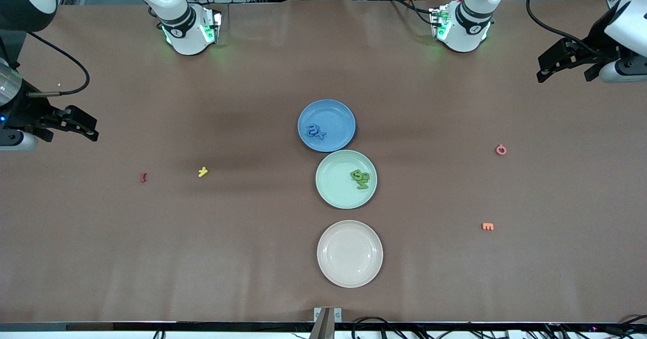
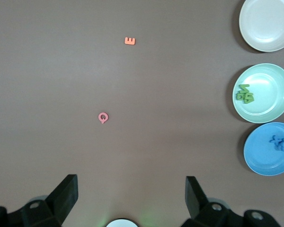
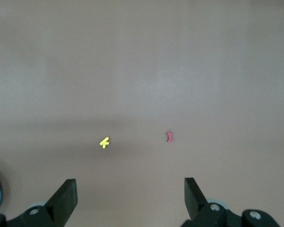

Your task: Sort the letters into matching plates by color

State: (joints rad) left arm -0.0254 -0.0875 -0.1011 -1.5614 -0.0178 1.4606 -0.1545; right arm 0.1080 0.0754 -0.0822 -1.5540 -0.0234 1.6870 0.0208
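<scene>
Since blue letters [image 1: 316, 132] sit in the blue plate [image 1: 326, 110] and green letters [image 1: 360, 179] in the green plate [image 1: 335, 180], sorting looks done; cream plate [image 1: 350, 273] empty; red, yellow, pink, orange strays lie on the table, probably unmatched; left gripper [image 1: 566, 68] and right gripper [image 1: 81, 127] both spread wide, holding nothing, parked over the table ends.

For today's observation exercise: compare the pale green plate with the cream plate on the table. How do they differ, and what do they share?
Colour: the green plate is pale mint, the cream plate beige.
Contents: the green plate holds green letters; the cream plate holds nothing.
Position: the green plate sits in the middle of the row, next to the blue plate; the cream plate lies nearest the front camera.
Shared: both are round, shallow, rimmed and look the same size.
</scene>
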